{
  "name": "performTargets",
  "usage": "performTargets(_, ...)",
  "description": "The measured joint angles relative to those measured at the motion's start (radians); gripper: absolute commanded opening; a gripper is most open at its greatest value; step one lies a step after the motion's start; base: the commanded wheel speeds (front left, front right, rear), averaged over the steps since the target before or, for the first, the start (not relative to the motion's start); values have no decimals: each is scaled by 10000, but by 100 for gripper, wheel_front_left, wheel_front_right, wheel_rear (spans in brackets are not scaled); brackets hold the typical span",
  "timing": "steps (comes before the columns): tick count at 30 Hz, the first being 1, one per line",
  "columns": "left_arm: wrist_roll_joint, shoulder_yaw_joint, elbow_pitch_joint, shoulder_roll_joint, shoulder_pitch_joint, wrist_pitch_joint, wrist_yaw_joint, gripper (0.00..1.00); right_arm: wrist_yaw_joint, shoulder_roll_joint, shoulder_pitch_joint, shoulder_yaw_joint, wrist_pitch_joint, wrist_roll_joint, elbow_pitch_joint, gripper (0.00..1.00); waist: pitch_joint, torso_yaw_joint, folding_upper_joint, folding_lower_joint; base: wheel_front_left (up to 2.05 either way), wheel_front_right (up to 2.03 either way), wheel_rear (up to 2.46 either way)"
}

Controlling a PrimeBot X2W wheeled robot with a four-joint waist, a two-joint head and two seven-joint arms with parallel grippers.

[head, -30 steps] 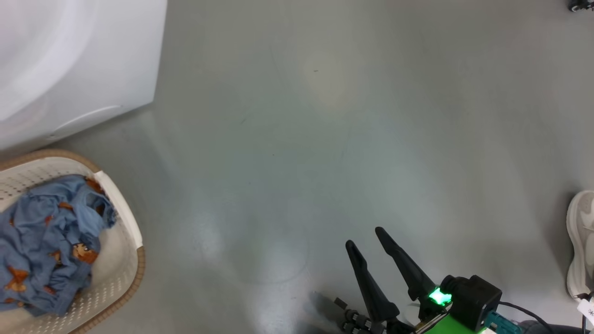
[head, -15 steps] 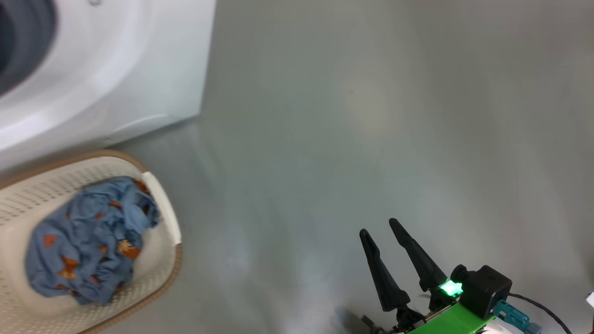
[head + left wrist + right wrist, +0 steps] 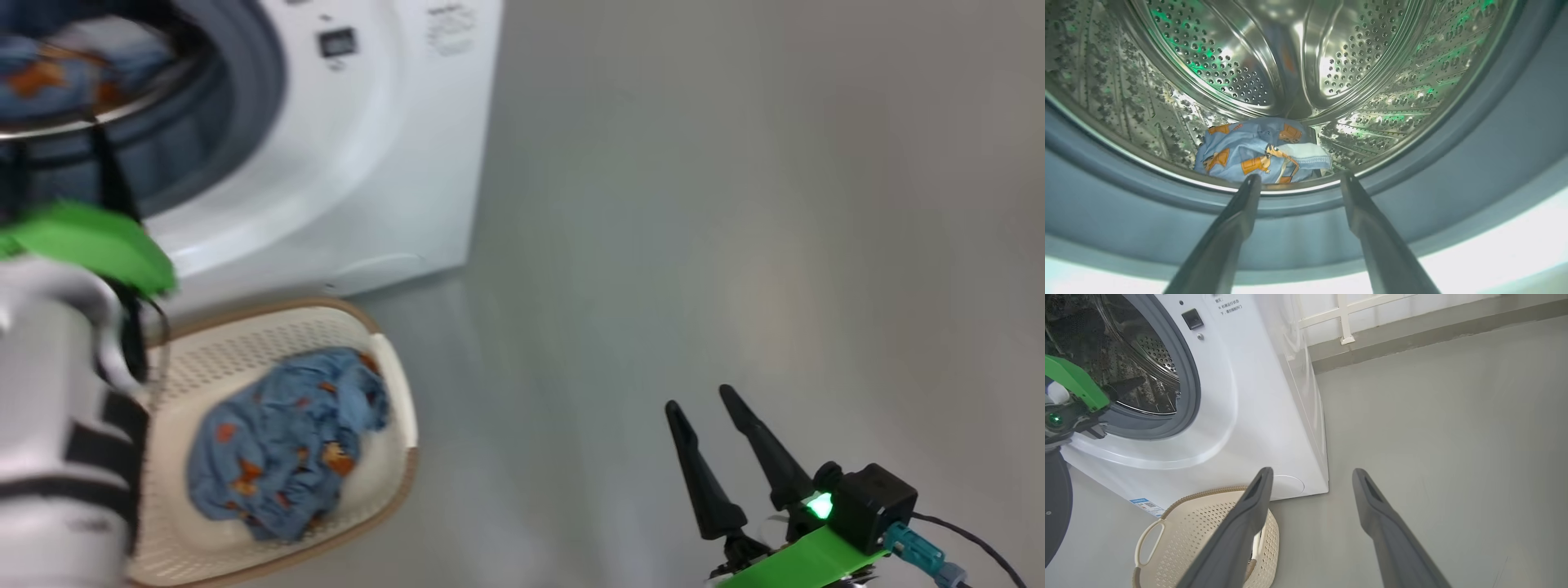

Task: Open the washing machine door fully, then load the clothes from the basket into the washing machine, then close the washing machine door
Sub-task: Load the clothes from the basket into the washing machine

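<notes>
- Standing apart and empty, the left claw [image 3: 1299, 179] is positioned at the mouth of the drum [image 3: 1372, 61] of the washing machine [image 3: 392, 163].
- One garment [image 3: 1261, 153] is seen lying inside the drum, just beyond the fingertips.
- The right claw [image 3: 696, 397] is held apart, empty, above the floor [image 3: 735, 204].
- The clothes [image 3: 286, 445] are contained in the basket [image 3: 245, 343], just before the machine's front.

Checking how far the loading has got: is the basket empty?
No, a heap of blue clothes lies inside the basket.
</notes>
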Motion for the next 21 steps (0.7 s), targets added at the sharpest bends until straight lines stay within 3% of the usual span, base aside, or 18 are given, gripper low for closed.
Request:
performTargets(8, 240, 213, -2466, -838, 2801, 2, 2, 100, 0, -21, 40, -453, 0, -360, 84, 100, -921, 974, 0, 0, 0, 0, 0)
performTargets(21, 740, 742, -5022, -1360, 5809, 0, -165, 100, 0, -48, 409, -757, 0, -612, 159, 100, -2069, 2105, 0, 0, 0, 0, 0)
